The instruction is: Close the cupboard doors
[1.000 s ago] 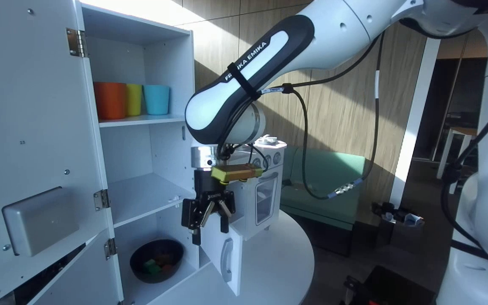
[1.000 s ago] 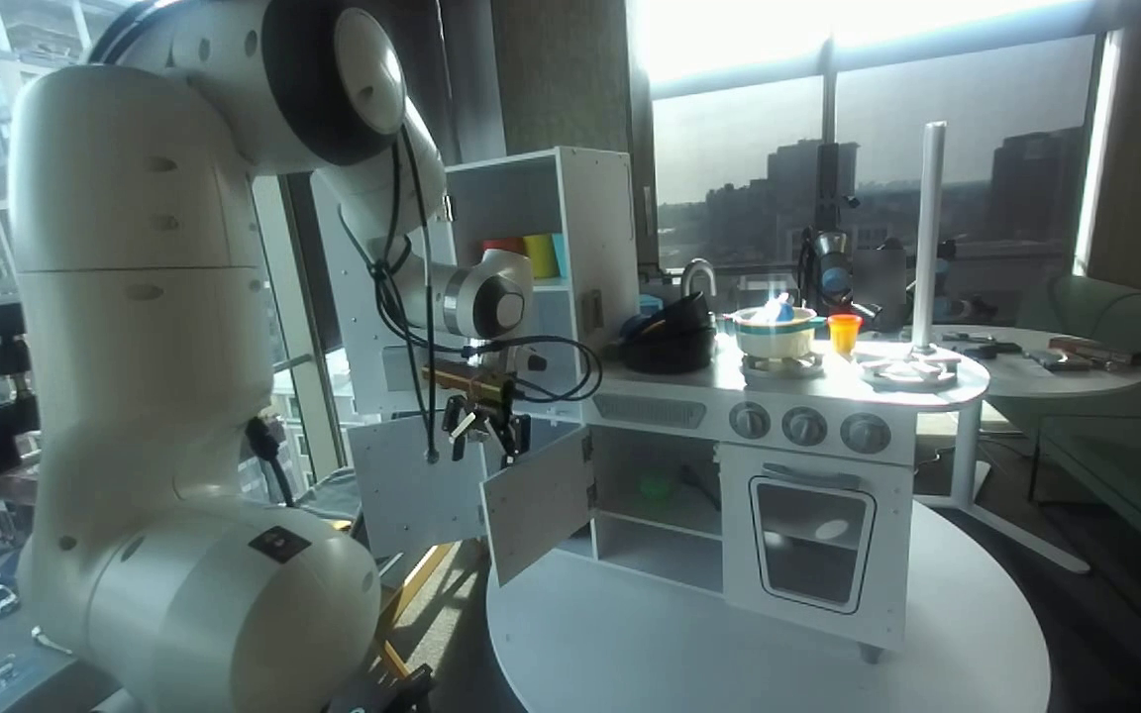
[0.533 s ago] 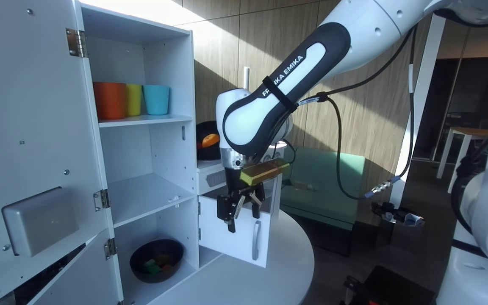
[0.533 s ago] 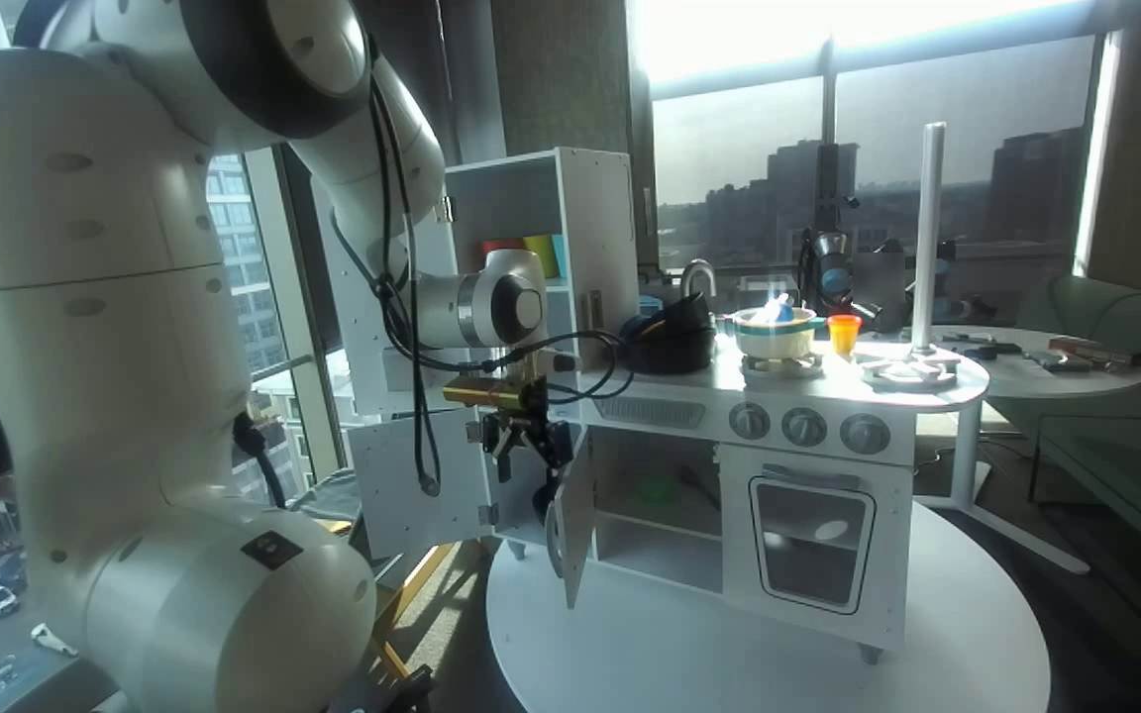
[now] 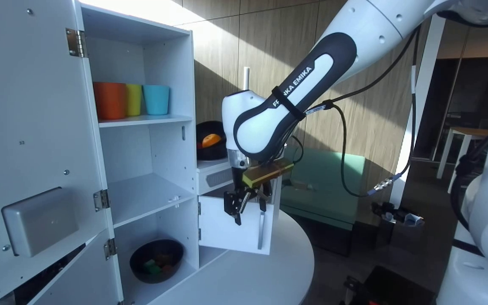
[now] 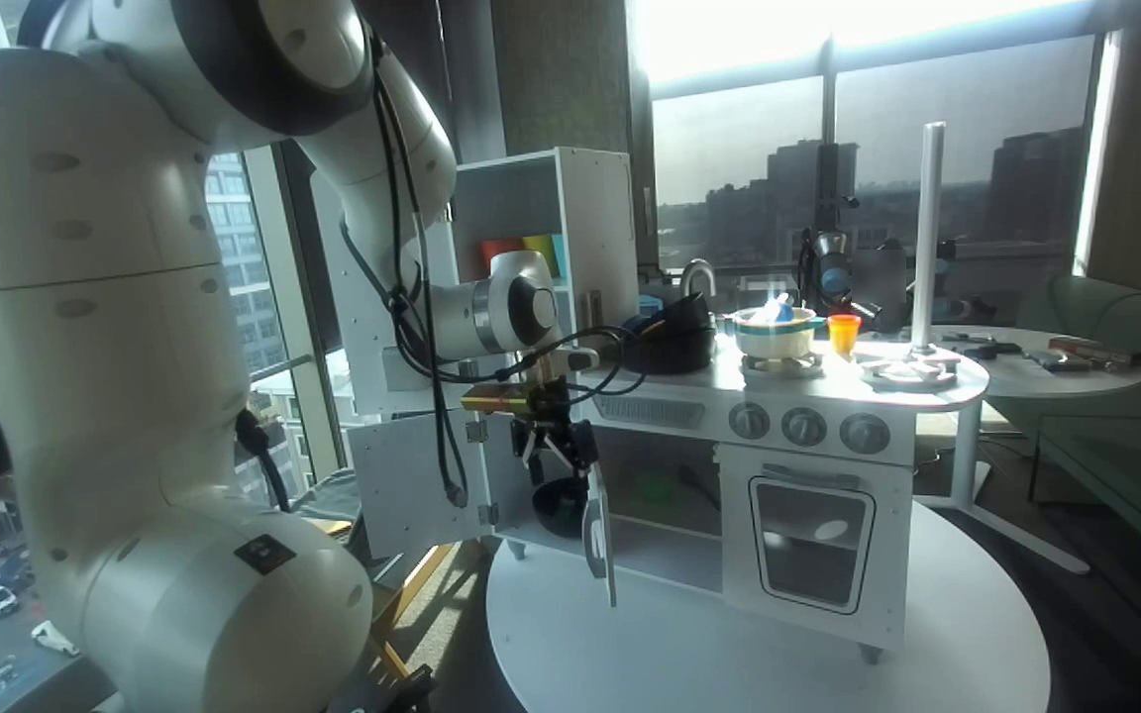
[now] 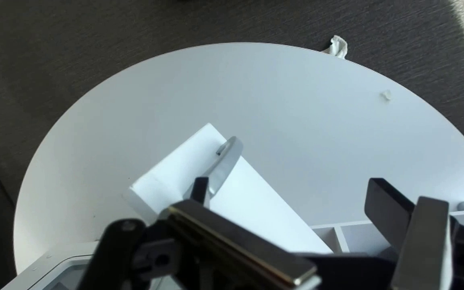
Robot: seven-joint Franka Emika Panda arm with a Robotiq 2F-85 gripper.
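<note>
The claw (image 7: pixel 290 191) is hanging near the upper edge of the low cupboard door (image 5: pixel 231 233), its fingers (image 7: pixel 387 211) standing wide apart and holding nothing between them. In the wrist view one of them is overlapping the door's handle (image 7: pixel 224 167); whether it is touching, I cannot tell. The door is standing open, hinging where the tall cabinet (image 5: pixel 168 150) is meeting the play kitchen (image 6: pixel 739 535). Just beside it the kitchen's compartment (image 6: pixel 665 526) is gaping, with a green shape (image 6: pixel 657 485) and a dark shape (image 6: pixel 699 485) sitting inside, both too dim to name.

The cabinet's upper door (image 5: pixel 28 106) and lower door (image 5: pixel 87 275) are standing open as well. On its top shelf (image 5: pixel 142 121) an orange cup (image 5: pixel 110 101), a yellow cup (image 5: pixel 133 100) and a blue cup (image 5: pixel 157 100) are standing upright in a row, their insides hiding from view. At the bottom a black bowl (image 5: pixel 142 254) is holding a green piece (image 5: pixel 152 268) and some brownish pieces (image 5: pixel 164 259).

Farther out, on the counter (image 6: pixel 833 391), a black pan (image 5: pixel 205 130) is cradling an orange item (image 5: pixel 211 140). A pale pot (image 6: pixel 775 344) is carrying a blue item (image 6: pixel 778 311), and an orange tumbler (image 6: pixel 844 335) is standing beside it, its contents hidden. Beneath, a round white table (image 7: pixel 256 80) is bearing the kitchen.
</note>
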